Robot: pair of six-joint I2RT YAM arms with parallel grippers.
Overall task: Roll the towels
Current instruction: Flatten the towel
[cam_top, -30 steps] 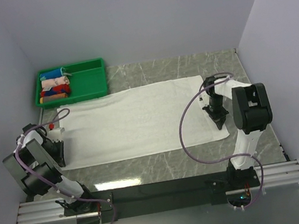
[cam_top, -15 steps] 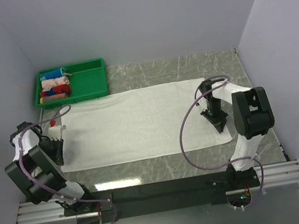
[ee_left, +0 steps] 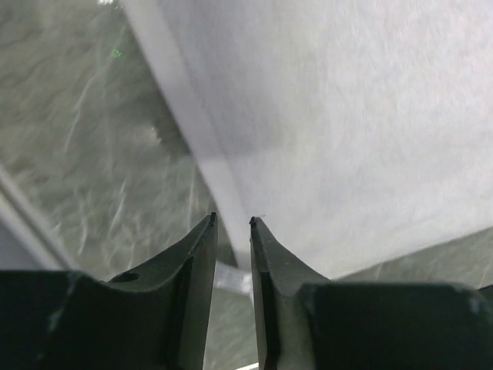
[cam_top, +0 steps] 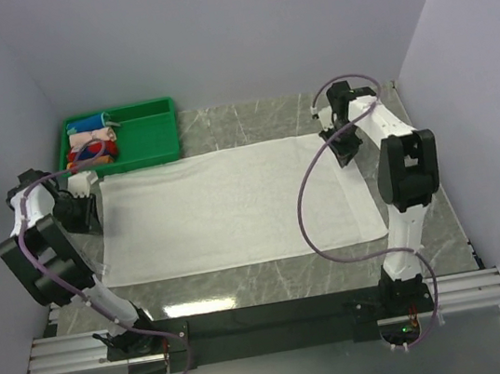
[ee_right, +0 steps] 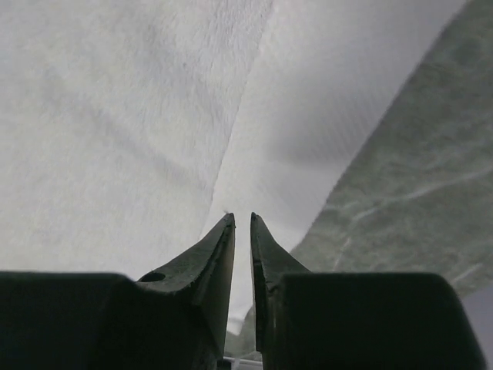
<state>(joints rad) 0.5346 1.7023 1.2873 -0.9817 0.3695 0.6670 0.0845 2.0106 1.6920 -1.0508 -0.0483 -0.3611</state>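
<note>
**Inspector:** Location of the item?

**Assessor:** One white towel (cam_top: 234, 208) lies spread flat on the counter (cam_top: 268, 118), long side running left to right. Its far left corner is just beside the green bin (cam_top: 133, 162). No part of it is rolled yet.

**Inspector:** Claw status?

**Assessor:** The left claw (ee_left: 231, 222) is partly open at the towel's left end. The hem (ee_left: 183, 116) runs beneath its tips and white cloth shows in the gap, but I record it as hovering above the hem, holding nothing. The right claw (ee_right: 240, 217) is closed, above the right end near the far corner. A crease (ee_right: 245, 108) runs below its tips, but the cloth lies flat and is not held.

**Inspector:** Handling properties?

**Assessor:** In my judgement it is soft, limp terry, light and without stiffness. It will sag and drag wherever unsupported, and the nap should cling to the stone rather than slide. Nothing is fragile.

**Inspector:** Recommended hold?

**Assessor:** The hem at the corners of a short end, where doubled cloth gives the tips something to bite. A pinch mid-panel would only raise a tent. Both sides want equal tension, or the roll will likely cone.
</note>
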